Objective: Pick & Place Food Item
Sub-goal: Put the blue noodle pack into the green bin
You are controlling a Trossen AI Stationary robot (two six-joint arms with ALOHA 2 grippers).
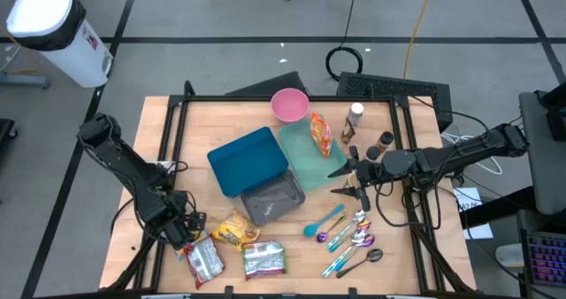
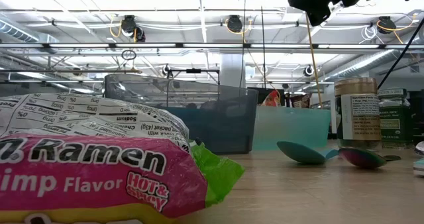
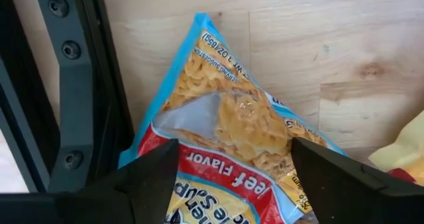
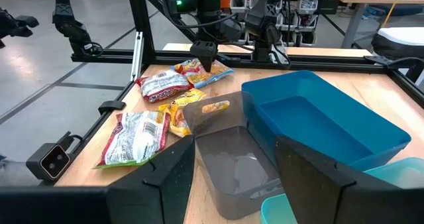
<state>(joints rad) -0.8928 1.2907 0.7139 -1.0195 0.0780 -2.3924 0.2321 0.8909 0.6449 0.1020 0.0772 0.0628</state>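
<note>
A beef-flavour ramen packet with a blue edge lies flat on the wooden table at the near left, next to the black frame rail. My left gripper is open and points down over it, one finger on each side of its red label end. In the high view my left gripper covers most of this packet. My right gripper is open and empty. It hangs above the table right of the grey bin and faces across it toward the left arm. My left gripper's open fingers stand over the beef ramen packet's label end from above. The fingertips are in view over the packet, but I cannot tell whether they touch the packet. The packet lies flat on the table.
Other packets lie near: a red-white one, a yellow one, a green-white one. A blue bin, a pale teal tray with an orange packet, a pink bowl, bottles and spoons fill the middle and right.
</note>
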